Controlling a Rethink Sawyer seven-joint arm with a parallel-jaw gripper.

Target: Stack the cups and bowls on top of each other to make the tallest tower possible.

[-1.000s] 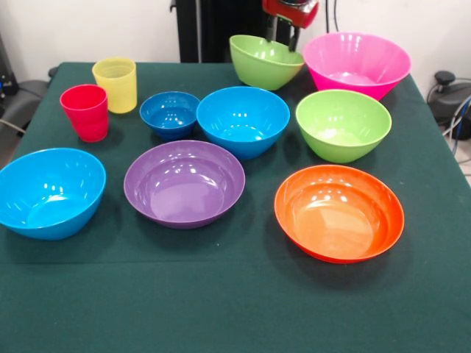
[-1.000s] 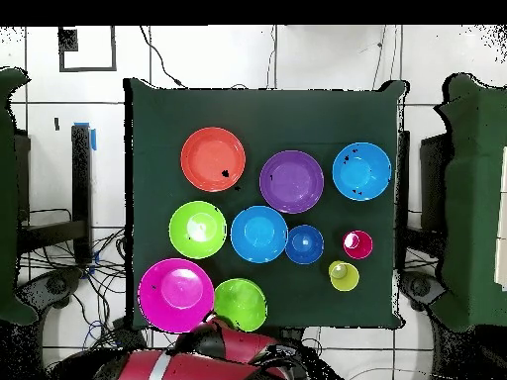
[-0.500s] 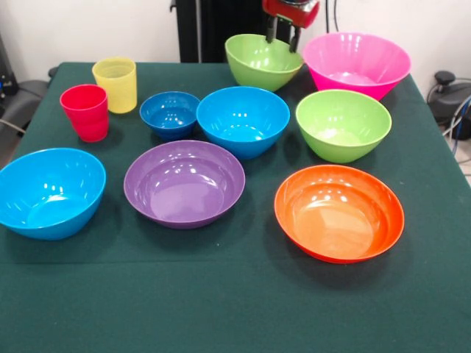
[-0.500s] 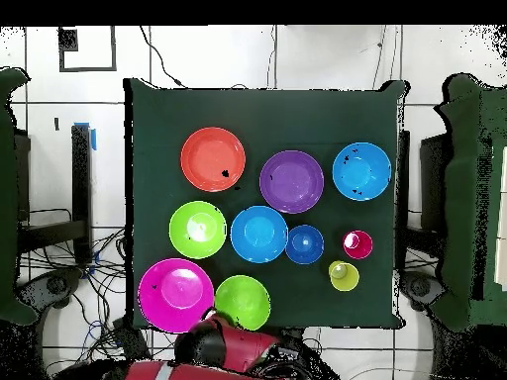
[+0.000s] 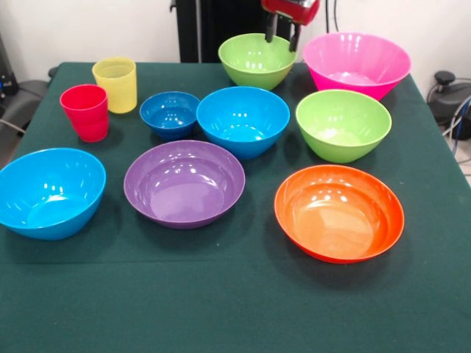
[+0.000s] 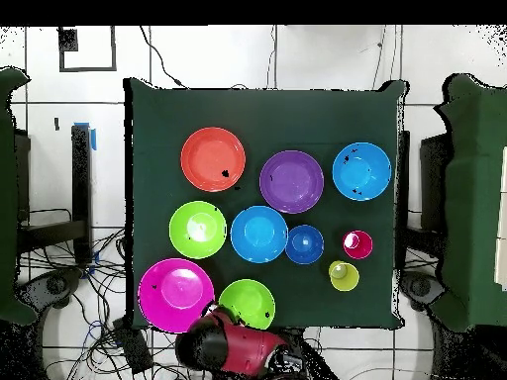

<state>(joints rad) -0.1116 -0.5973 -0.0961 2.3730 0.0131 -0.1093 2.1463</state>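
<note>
My gripper (image 5: 282, 38) hangs at the table's far edge, its two fingers apart, straddling the far right rim of a lime green bowl (image 5: 256, 62) that sits level. The big pink bowl (image 5: 357, 62) is just to its right. In front stand the second lime green bowl (image 5: 342, 123), a light blue bowl (image 5: 243, 119), the small dark blue bowl (image 5: 169, 114), the purple bowl (image 5: 184, 182), the orange bowl (image 5: 338, 212) and another light blue bowl (image 5: 50, 191). The red cup (image 5: 85, 112) and yellow cup (image 5: 115, 84) stand upright at the far left. Nothing is stacked.
In the overhead view the red arm (image 6: 238, 346) reaches in over the table's bottom edge beside the lime green bowl (image 6: 248, 302) and pink bowl (image 6: 176, 294). The green cloth (image 5: 235, 309) covers the table's near strip.
The far lime green bowl was tilted; it has shifted left in the front view and now sits level. The gripper stayed at its rim.
</note>
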